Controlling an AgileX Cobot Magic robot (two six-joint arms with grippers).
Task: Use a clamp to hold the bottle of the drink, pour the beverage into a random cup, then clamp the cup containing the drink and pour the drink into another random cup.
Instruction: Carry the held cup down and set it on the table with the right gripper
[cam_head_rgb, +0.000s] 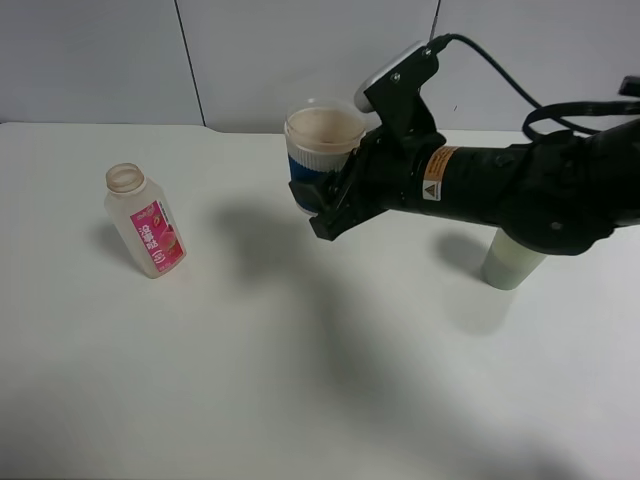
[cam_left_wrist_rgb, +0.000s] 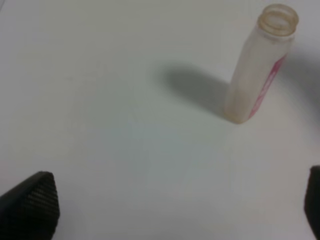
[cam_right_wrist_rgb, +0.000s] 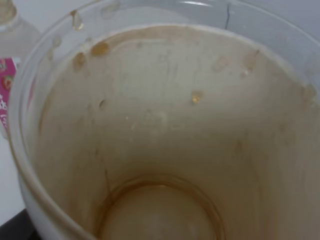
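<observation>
The bottle (cam_head_rgb: 146, 221) stands uncapped on the counter's left side, leaning slightly, clear plastic with a pink label, looking drained. A clear cup with a blue band (cam_head_rgb: 322, 146) is held upright above the counter near the middle, its inside streaked with brownish residue and droplets. Another pale cup (cam_head_rgb: 512, 263) stands on the counter at right, partly hidden

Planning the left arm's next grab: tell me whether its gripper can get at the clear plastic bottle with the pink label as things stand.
Probably yes. The clear plastic bottle with the pink label stands upright and alone on the white table. The left gripper is open, and nothing lies between them.
</observation>
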